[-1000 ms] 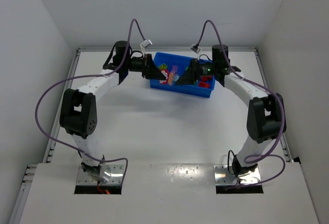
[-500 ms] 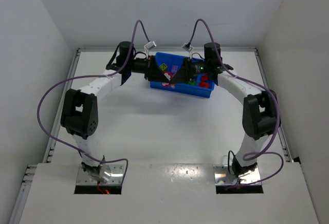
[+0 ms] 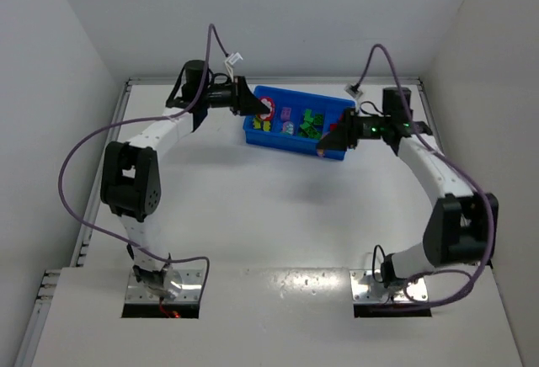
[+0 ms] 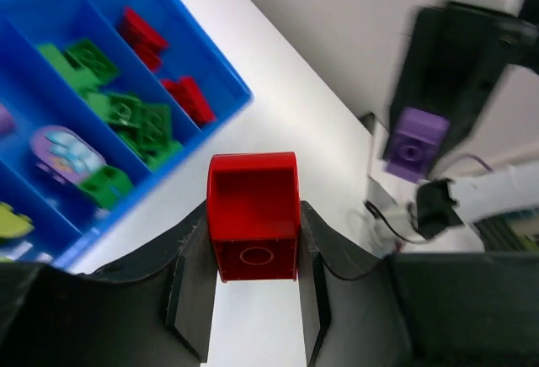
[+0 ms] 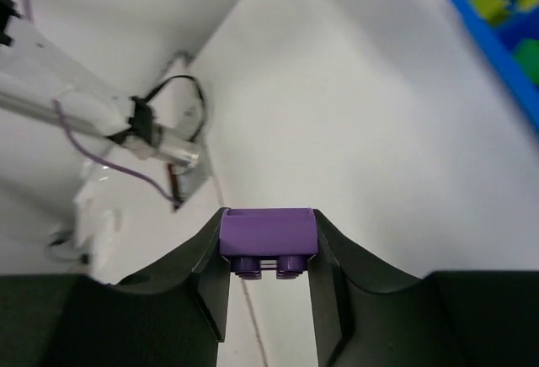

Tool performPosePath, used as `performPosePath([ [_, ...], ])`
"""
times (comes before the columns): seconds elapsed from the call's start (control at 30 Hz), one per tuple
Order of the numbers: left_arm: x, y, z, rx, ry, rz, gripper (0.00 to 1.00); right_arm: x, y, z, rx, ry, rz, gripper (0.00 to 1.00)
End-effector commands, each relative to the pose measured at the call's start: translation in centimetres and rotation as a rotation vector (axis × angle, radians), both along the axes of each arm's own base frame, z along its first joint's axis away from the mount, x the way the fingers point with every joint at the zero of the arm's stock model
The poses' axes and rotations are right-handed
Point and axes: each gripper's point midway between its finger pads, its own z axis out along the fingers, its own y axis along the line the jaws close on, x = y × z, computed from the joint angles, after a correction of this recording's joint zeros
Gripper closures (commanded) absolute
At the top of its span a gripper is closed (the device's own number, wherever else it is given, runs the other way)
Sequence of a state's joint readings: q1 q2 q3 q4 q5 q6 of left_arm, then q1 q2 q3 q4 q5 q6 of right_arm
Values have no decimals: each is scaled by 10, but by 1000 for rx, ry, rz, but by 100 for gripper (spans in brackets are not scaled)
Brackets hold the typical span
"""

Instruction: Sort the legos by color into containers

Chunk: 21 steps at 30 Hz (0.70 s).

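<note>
My left gripper (image 4: 253,245) is shut on a red lego brick (image 4: 253,215), hollow underside toward the camera, above the left end of the blue tray (image 3: 290,143). My right gripper (image 5: 268,253) is shut on a purple lego brick (image 5: 268,232), studs down, off the tray's right front corner (image 5: 493,43). The left wrist view also shows that purple brick (image 4: 415,141). The tray's containers (image 4: 143,183) hold green bricks (image 4: 126,114), red bricks (image 4: 143,34) and a purple piece (image 4: 63,148). From above, the left gripper (image 3: 264,113) and right gripper (image 3: 324,146) flank the tray.
White walls close in the table on the left, back and right. Purple cables (image 3: 76,173) loop off both arms. The two arm bases (image 3: 164,287) sit at the near edge. Bare white tabletop (image 3: 278,207) lies between the tray and the bases.
The grippers met over the tray and the right one shut on the purple brick. They have since drawn apart, the left going slightly toward the back with the red brick, the right going right with the purple one.
</note>
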<state>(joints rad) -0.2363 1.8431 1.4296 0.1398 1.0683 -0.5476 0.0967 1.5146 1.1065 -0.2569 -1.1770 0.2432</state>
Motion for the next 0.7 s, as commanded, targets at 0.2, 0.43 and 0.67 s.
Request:
performPosePath([
  [0.2,60,-115,-27,175,-162,62,93,-28,-82,-8,-393,-213,-355,100],
  [0.43,73,-178,-52,175,-181,54,90,-49,-116,5,-479,-259,-538,100],
  [0.67,85,-203,-110,205,-121,88,74,-59,-131,10,-516,-264,-572,100],
])
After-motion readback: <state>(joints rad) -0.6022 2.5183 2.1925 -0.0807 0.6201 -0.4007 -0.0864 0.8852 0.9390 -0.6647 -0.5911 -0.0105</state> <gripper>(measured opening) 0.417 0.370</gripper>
